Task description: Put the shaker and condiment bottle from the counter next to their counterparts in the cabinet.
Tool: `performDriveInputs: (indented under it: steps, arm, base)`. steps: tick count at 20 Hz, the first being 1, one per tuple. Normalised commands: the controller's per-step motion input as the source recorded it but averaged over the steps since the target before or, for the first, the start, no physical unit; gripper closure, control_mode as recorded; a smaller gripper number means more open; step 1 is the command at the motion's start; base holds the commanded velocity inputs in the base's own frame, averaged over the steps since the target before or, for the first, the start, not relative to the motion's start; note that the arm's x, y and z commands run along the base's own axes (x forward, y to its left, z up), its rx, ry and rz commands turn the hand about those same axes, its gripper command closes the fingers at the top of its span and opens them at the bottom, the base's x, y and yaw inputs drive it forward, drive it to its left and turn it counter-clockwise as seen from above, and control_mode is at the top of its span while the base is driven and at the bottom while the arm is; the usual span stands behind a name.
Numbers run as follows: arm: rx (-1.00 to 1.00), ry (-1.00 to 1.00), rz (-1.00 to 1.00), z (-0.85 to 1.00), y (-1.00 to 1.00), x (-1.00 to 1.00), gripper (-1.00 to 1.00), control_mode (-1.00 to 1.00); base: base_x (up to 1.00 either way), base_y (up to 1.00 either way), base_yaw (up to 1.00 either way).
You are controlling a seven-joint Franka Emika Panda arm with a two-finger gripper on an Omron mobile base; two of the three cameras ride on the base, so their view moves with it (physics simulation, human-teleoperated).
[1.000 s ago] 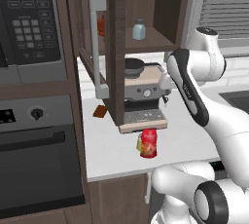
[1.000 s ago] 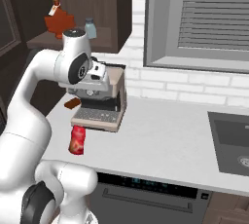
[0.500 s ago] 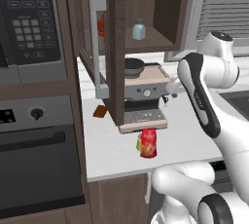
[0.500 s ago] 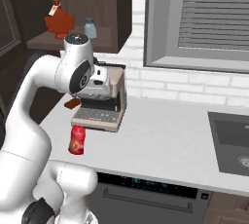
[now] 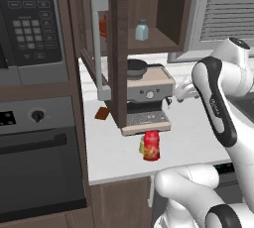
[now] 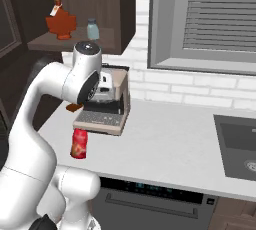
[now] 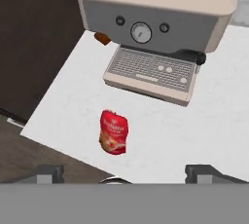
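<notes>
The condiment bottle point(image 7: 114, 132), bright red with a yellowish label patch, stands on the white counter point(image 7: 160, 130) in front of the coffee machine, also as the red bottle point(image 5: 151, 145) point(image 6: 79, 143). A yellow sliver of the shaker point(image 5: 142, 145) peeks out at its left side. My gripper point(image 7: 124, 173) hovers above and in front of the bottle, open and empty, its fingertips point(image 7: 46, 173) far apart. In the open cabinet point(image 5: 168, 4) the pale blue-grey shaker point(image 5: 142, 29) point(image 6: 92, 29) and the orange-red bottle point(image 6: 61, 21) stand on the shelf.
A beige coffee machine point(image 5: 146, 98) point(image 7: 155, 28) sits under the cabinet. The open cabinet door with its grey bar handle point(image 5: 101, 48) juts out over the counter. A small brown object point(image 5: 101, 113) lies by the door. A microwave and oven point(image 5: 34, 123) fill the left; a sink point(image 6: 240, 149) lies right.
The arm has drawn back from the cabinet, toward the right in the left base view. The bottle and shaker have not moved.
</notes>
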Motion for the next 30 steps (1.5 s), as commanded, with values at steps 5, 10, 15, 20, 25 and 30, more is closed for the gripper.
performDriveInputs:
  steps: [5, 10, 15, 20, 25, 30]
  arm:
    - [0.16, 0.00, 0.13, 0.00, -0.02, -0.06, -1.00, -1.00]
    - [0.21, 0.00, 0.11, 0.00, -0.04, -0.13, -1.00, -1.00]
    - [0.19, -0.02, 0.06, 0.00, -0.05, -0.27, -1.00, -1.00]
    - [0.13, -0.06, 0.00, -0.13, -0.05, -0.27, -1.00, -1.00]
    - [0.03, -0.17, 0.00, -0.25, 0.00, -0.33, -1.00, -1.00]
    - [0.01, -0.25, 0.03, -0.33, 0.00, -0.08, -1.00, -1.00]
  base:
    - [0.00, 0.00, 0.00]
    - [0.00, 0.00, 0.00]
    - [0.00, 0.00, 0.00]
    - [0.00, 0.00, 0.00]
    - [0.00, 0.00, 0.00]
    - [0.00, 0.00, 0.00]
